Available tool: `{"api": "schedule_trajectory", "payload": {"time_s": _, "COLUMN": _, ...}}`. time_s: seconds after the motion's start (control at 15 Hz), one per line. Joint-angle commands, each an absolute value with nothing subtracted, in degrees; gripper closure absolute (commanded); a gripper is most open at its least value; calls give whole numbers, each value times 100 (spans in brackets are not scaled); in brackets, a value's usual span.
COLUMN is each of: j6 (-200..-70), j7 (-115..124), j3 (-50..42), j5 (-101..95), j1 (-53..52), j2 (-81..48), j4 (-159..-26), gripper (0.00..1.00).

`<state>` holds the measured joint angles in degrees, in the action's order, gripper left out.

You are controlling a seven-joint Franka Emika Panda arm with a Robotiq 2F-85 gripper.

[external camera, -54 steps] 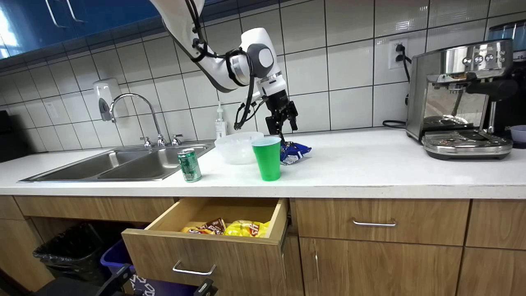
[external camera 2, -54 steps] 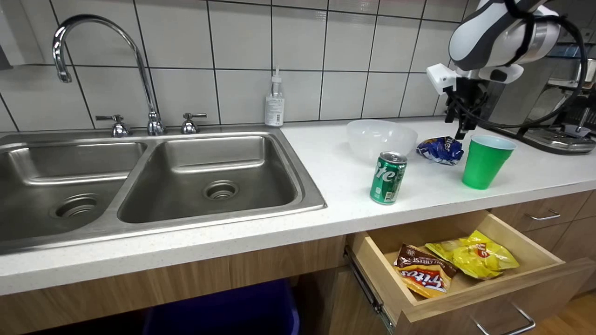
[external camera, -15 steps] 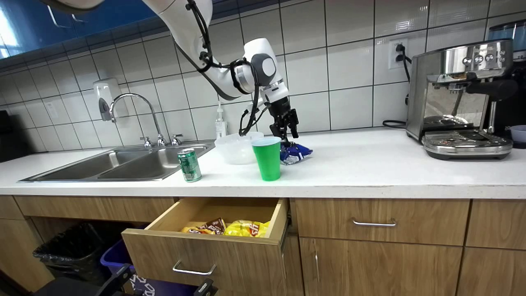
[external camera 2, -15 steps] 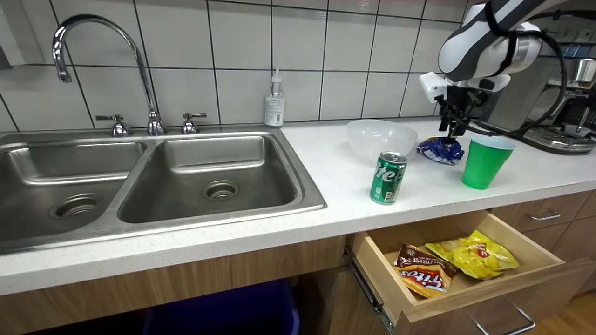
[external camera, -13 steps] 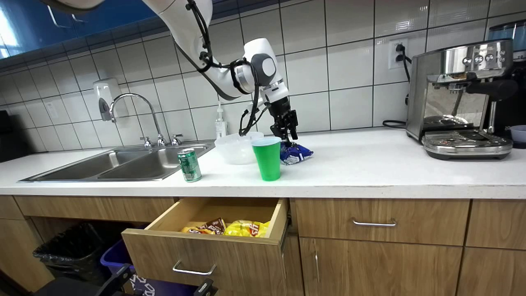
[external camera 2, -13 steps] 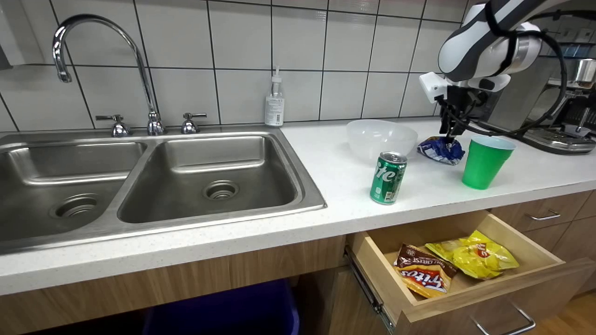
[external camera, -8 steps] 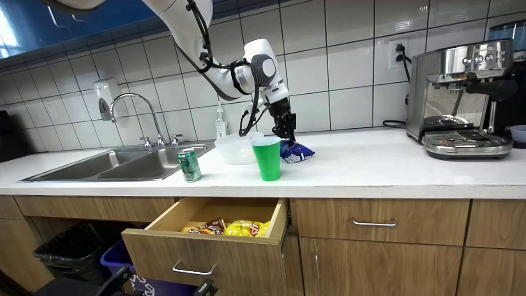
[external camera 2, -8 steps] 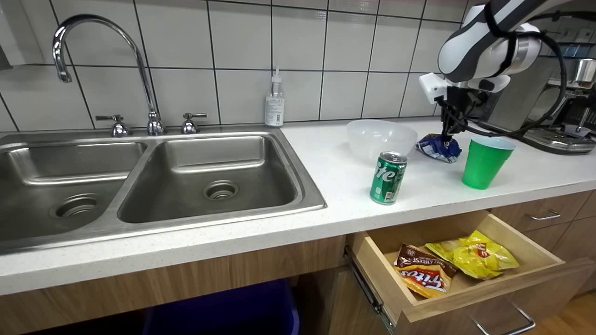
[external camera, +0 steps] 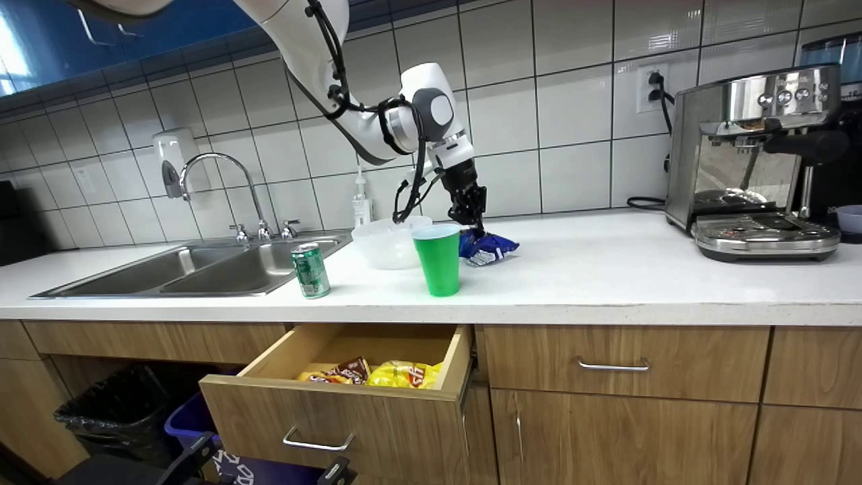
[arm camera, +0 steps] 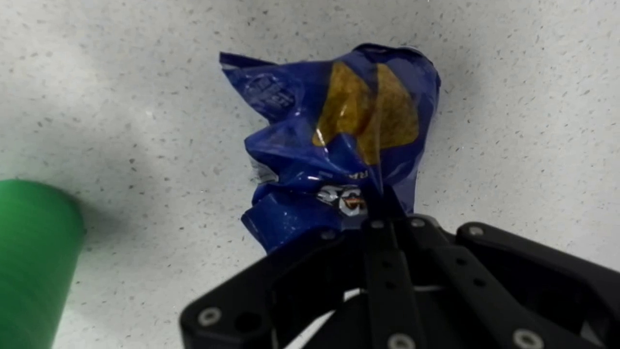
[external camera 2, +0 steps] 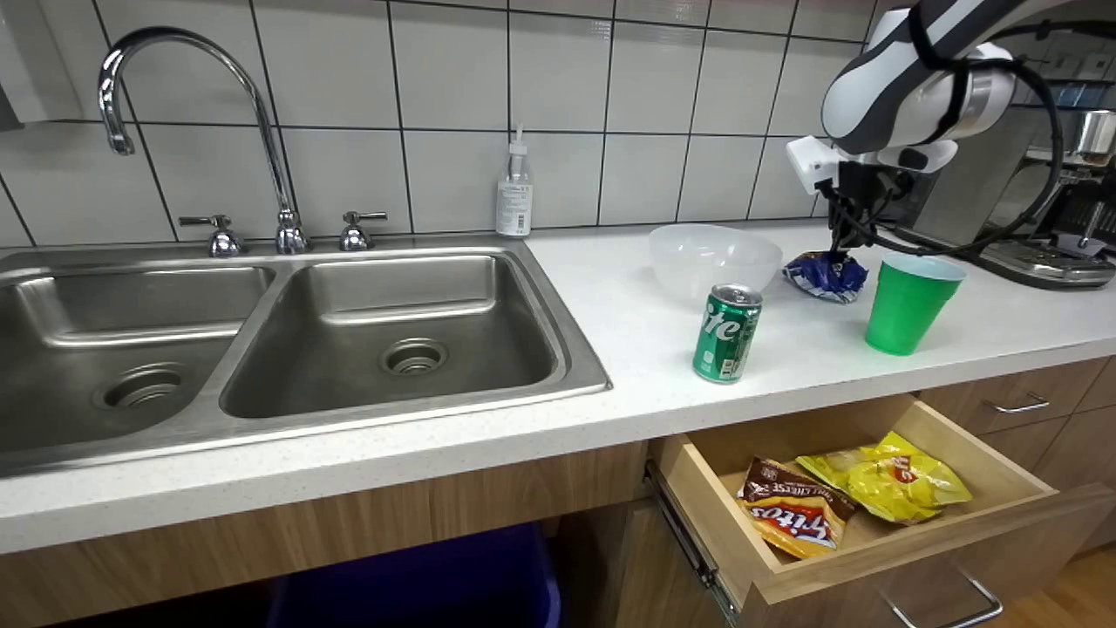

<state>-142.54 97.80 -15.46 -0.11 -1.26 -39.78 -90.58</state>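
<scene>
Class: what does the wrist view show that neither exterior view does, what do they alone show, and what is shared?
Only the wrist view: the golden chips printed on the blue bag.
Only the exterior views: the sink, soda can, plastic bowl and open drawer, among others.
Shared: that blue bag, the green cup, the countertop and the end effector.

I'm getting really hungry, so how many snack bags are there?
3: a blue bag on the counter, pinched by the gripper, and a brown-and-orange bag and a yellow bag, both in the open drawer. More could be hidden from view.
</scene>
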Motion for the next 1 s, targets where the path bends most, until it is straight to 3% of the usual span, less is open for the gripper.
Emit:
{"api": "schedule_trajectory", "payload": {"time_s": 0.0, "j6": -14171, "j7": 9706, "j3": -1506, "j5": -42, "j1": -72, "j2": -3763, "j4": -9068, "gripper": 100}}
{"api": "schedule_trajectory", "payload": {"time_s": 0.93, "j6": -14378, "j7": 9270, "j3": -1441, "j5": -100, "j1": -3, "j2": -2469, "j4": -9760, "gripper": 100}}
